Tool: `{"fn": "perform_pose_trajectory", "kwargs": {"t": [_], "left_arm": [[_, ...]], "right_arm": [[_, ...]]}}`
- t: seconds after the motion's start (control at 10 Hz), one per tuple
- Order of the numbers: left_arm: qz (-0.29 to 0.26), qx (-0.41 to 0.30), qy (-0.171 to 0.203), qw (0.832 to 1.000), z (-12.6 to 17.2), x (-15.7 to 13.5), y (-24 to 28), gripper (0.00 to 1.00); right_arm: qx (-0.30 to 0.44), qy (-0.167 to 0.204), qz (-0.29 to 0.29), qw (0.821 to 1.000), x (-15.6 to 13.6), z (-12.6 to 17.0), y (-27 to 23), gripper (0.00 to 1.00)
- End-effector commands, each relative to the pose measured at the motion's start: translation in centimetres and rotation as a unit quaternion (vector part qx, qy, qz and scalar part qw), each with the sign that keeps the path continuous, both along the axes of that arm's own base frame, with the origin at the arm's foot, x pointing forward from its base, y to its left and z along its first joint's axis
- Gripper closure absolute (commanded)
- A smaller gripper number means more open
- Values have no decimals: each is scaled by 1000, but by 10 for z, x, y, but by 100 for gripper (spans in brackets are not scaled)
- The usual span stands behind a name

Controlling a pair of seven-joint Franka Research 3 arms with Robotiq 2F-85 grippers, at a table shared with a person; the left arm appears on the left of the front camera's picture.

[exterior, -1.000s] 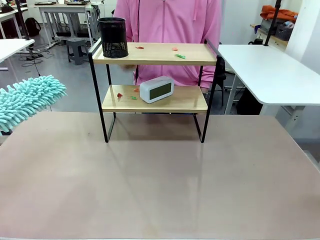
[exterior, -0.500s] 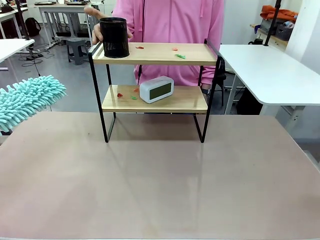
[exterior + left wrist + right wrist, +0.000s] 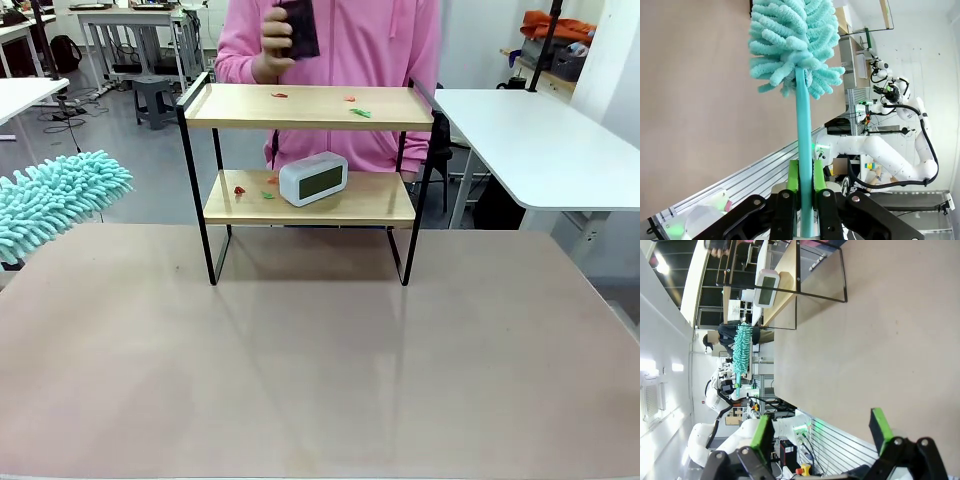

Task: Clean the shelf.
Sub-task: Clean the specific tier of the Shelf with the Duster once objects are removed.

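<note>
Shelf, two light wood boards in black metal frame, is stood at brown table's far edge: judged uncleaned, red and green scraps and white clock on it. Teal fluffy duster is clamped in left gripper; right gripper is held wide open, empty.

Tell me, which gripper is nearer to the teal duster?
Left. The left gripper is shut on the duster, holding its handle; the right gripper is open, far from it across the table.

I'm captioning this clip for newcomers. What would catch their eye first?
A fluffy teal duster at far left, clamped in the left gripper. Then the shelf, scraps on both boards, a white clock on the lower; behind it a person holds up a black cup.
</note>
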State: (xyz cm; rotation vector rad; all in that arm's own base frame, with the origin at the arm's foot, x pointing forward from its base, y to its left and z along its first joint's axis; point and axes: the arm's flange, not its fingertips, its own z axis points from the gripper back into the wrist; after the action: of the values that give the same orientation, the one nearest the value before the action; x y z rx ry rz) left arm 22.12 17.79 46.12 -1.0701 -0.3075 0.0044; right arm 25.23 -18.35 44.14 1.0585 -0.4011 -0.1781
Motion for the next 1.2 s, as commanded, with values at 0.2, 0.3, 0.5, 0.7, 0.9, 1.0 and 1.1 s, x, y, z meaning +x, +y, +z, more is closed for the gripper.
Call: {"fn": "perform_pose_trajectory", "kwargs": {"t": [0.2,0.3,0.5,0.7,0.9,1.0,1.1], "left_arm": [[107,55,-27,992,102,0,-3,87],[125,84,-23,988,140,8,-12,87],[61,80,-13,995,189,17,-44,87],[68,75,9,995,236,27,-96,87],[124,115,3,986,248,30,-148,87],[65,91,5,994,238,27,-110,87],[65,91,5,994,238,27,-110,87]], "right_arm": [[6,-18,1,1000,3,1,1,0],[6,-18,1,1000,3,1,1,0],[6,-18,1,1000,3,1,1,0],[6,-18,1,1000,3,1,1,0],[6,-18,1,1000,3,1,1,0],[6,-18,1,1000,3,1,1,0],[6,-18,1,1000,3,1,1,0]]}}
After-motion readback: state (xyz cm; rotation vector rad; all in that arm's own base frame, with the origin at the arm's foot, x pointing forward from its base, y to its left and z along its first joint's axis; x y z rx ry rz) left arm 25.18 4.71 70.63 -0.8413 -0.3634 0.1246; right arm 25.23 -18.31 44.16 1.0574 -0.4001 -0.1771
